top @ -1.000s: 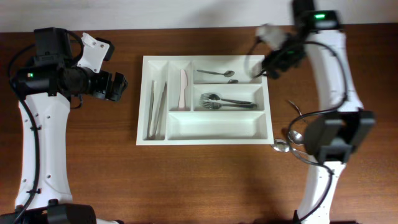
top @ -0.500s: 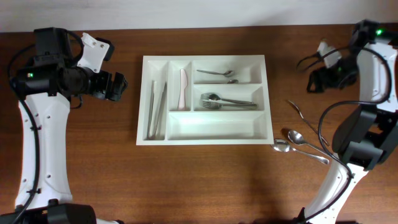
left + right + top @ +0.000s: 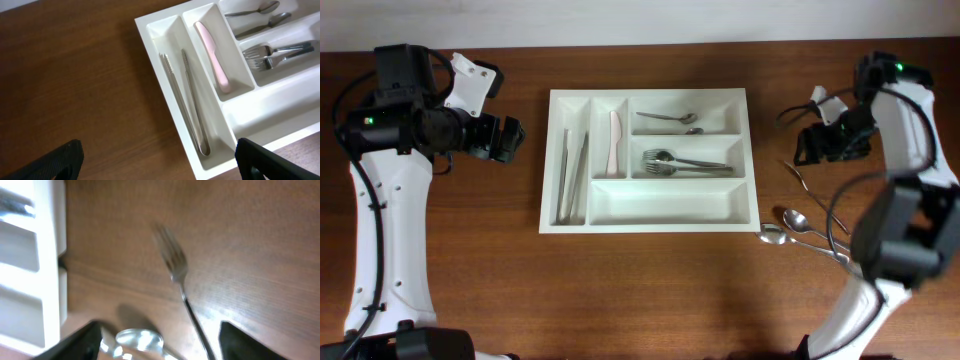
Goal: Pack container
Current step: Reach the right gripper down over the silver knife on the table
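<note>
The left hand (image 3: 159, 161) gapes empty near the container (image 3: 150, 26); the right hand (image 3: 162, 342), open, hovers above a fork (image 3: 175, 266).

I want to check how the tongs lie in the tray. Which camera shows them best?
Left wrist: the tongs are near the middle of the frame, lying lengthwise in the outermost narrow compartment of the tray, both arms and the joined end clear. Overhead shows the tongs whole but small. Right wrist misses them, catching only a blurred tray edge.
</note>
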`<act>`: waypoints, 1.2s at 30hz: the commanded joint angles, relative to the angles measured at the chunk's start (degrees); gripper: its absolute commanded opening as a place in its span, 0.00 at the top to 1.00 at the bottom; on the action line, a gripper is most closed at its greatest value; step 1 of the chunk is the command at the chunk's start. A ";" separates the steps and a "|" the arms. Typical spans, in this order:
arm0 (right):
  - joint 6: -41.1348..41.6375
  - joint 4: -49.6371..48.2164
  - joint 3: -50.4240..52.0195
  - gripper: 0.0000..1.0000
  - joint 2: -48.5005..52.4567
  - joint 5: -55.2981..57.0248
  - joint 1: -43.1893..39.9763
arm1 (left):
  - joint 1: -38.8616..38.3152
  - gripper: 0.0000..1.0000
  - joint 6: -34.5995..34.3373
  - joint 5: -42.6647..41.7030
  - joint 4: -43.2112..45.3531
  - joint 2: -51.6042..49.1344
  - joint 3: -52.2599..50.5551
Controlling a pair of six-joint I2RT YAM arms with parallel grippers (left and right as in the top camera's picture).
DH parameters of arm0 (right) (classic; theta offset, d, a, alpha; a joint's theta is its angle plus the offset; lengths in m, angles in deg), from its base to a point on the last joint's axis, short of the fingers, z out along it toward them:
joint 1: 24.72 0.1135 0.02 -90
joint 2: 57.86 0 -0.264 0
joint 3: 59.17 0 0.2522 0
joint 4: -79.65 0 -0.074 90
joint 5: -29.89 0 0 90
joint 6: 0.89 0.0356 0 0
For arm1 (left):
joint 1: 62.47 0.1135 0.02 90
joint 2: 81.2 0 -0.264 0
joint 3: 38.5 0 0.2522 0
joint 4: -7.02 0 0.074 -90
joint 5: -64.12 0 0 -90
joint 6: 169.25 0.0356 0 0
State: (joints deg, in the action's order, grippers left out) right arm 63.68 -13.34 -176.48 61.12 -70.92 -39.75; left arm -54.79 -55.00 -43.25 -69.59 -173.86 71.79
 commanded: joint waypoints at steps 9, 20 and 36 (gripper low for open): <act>0.26 -20.48 26.64 0.16 -15.47 2.08 -0.74 | 0.00 0.01 0.74 -0.68 0.00 1.40 0.22; 0.24 -32.68 29.94 0.24 -12.33 3.34 -0.74 | 0.00 0.01 0.74 -0.66 0.00 1.40 0.22; 0.22 -35.36 30.05 0.29 -6.36 2.29 0.24 | 0.00 0.01 0.72 -0.66 0.00 1.40 0.22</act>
State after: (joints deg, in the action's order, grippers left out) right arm 63.66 -48.05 -146.73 52.77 -68.52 -40.03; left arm -54.79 -54.98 -43.27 -69.61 -173.86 71.79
